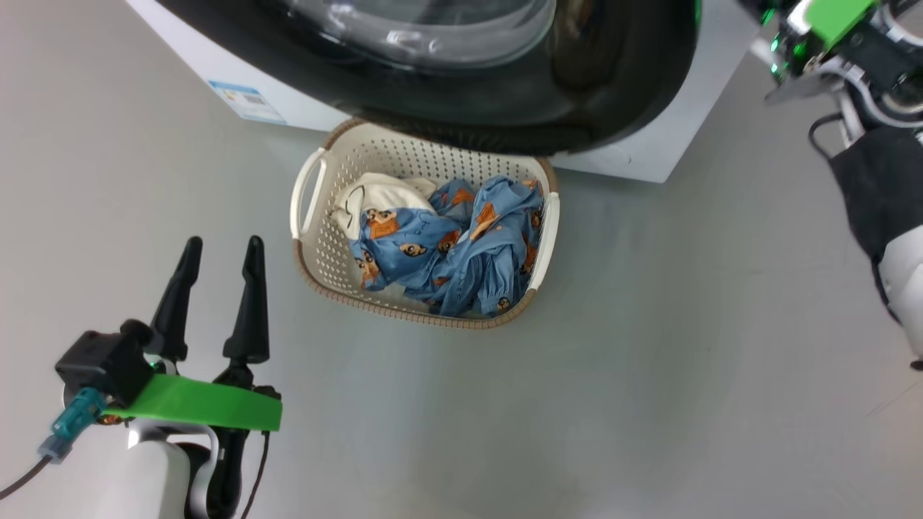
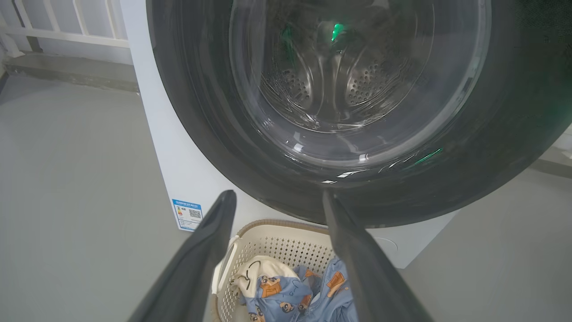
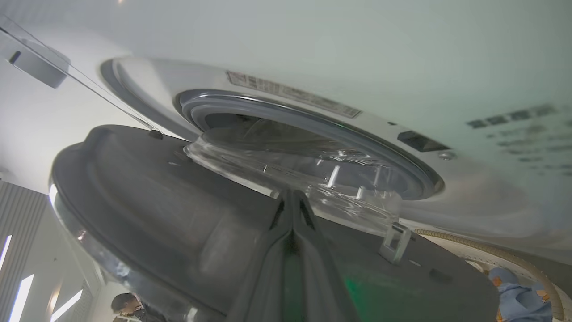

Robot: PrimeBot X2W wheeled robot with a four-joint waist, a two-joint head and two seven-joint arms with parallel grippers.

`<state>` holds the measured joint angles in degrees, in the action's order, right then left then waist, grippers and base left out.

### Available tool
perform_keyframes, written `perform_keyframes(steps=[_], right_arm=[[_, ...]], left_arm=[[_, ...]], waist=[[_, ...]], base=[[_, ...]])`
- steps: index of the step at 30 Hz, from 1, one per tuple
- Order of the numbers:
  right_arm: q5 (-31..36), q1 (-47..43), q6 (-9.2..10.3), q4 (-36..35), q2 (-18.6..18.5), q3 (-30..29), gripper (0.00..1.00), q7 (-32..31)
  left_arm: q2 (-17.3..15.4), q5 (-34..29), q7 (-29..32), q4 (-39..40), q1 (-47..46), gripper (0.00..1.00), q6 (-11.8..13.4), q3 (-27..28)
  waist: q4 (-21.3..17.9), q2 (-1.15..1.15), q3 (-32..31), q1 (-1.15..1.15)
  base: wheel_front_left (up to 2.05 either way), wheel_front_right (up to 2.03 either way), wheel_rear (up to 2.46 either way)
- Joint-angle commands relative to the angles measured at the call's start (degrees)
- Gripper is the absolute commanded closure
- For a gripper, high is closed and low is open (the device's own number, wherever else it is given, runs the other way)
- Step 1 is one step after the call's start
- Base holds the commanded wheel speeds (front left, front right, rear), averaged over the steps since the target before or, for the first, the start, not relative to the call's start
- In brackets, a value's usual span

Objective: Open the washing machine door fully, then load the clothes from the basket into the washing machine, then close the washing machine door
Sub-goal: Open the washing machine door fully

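Nearest to me were my own fingers. My left gripper (image 1: 223, 244) hung with its two dark fingers spread apart and nothing between them. My right gripper (image 3: 292, 193) had its fingers pressed flat together, empty as far as I could see, and pointed along the inner side of the washing machine door (image 3: 156, 192) (whether they touched it I could not tell).

The washing machine (image 1: 634, 155) stood white and square at the top of the head view. Its door was swung partway out from the grey-blue seal (image 3: 313, 118), with the glass bowl partly clear of the opening and the glossy black rim overhanging the far edge of the basket (image 1: 317, 245). I judged the first step begun but not finished, because the door was not fully open. Loading had not started: the clothes (image 1: 447, 252), blue bear-print cloth bunched with a cream garment, all lay inside the basket, which sat on the floor just in front of the machine and under the door. The steel drum (image 2: 321, 85), seen through the glass, looked bare. Closing the door would come last. The small blue label (image 1: 245, 101) was at the machine's lower corner.

The floor (image 1: 649, 360) was smooth, plain grey and faintly glossy. Beyond the machine in my left wrist view ran a white railing (image 2: 67, 36) above a low ledge, and a person (image 3: 127, 304) was at the bottom of my right wrist view.
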<state>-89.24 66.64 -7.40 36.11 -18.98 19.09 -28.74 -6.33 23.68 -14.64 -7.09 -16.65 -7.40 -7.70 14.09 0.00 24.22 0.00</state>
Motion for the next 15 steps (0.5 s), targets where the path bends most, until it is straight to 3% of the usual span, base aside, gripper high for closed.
perform_keyframes(steps=[1,15], right_arm=[[0.37,-1.56,-0.09,-2.16,2.01,1.10,1.00,-0.86],[-1.04,-8.58,-0.09,-5.69,2.87,3.41,1.00,-4.08]], left_arm=[[-1.42,-0.30,-0.36,1.00,0.12,0.00,-0.09,2.26],[-1.46,-1.64,-0.36,0.29,2.39,0.00,-0.09,2.96]], waist=[[-0.27,0.00,-0.62,0.00],[-1.00,0.00,-5.26,0.00]], base=[[0.00,0.00,0.00],[0.00,0.00,0.00]])
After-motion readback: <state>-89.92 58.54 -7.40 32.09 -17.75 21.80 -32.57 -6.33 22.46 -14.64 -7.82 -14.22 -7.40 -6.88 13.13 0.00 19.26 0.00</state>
